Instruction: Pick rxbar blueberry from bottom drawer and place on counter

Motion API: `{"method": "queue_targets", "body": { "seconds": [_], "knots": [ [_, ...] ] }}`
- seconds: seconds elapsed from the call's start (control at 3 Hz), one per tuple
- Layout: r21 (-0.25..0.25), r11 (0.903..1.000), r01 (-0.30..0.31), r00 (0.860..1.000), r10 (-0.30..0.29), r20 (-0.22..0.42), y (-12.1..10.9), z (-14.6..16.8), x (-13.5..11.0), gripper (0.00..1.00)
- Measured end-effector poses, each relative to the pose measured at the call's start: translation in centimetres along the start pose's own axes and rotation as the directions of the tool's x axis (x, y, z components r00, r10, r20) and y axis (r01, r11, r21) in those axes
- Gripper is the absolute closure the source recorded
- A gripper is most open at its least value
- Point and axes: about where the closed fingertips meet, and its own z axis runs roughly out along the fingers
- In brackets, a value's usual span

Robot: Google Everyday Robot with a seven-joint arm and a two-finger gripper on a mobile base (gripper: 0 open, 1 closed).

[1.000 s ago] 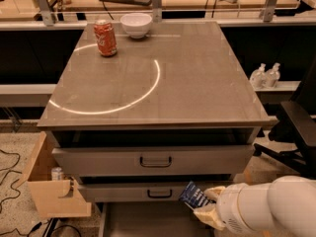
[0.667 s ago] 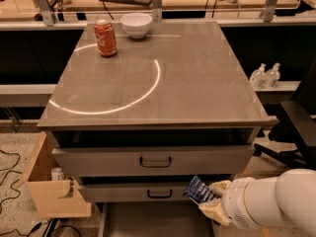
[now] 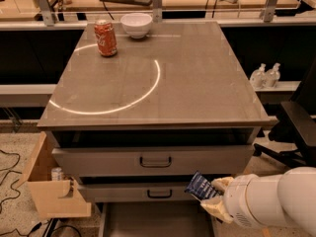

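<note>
The snack bar (image 3: pixel 199 186) is held tilted in the air, above the right side of the open bottom drawer (image 3: pixel 148 222) and just before the lower drawer front (image 3: pixel 123 192). It is clamped between the fingers (image 3: pixel 217 210) of the gripper (image 3: pixel 211 197), seen at lower right. On the bench (image 3: pixel 197 83) above, a red can (image 3: pixel 105 37) and a white bowl (image 3: pixel 137 24) are set near the far edge.

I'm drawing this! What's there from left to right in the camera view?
Wooden box, red soda can, white bowl, rxbar blueberry held by the gripper low on the right, two bottles, black chair.
</note>
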Motion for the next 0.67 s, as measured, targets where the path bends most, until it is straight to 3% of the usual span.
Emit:
{"method": "queue_targets", "body": {
  "seconds": [0.67],
  "knots": [
    [0.053, 0.9975, 0.047, 0.998, -0.045, -0.035, -2.2, -4.9, -4.2, 1.0]
  ]
}}
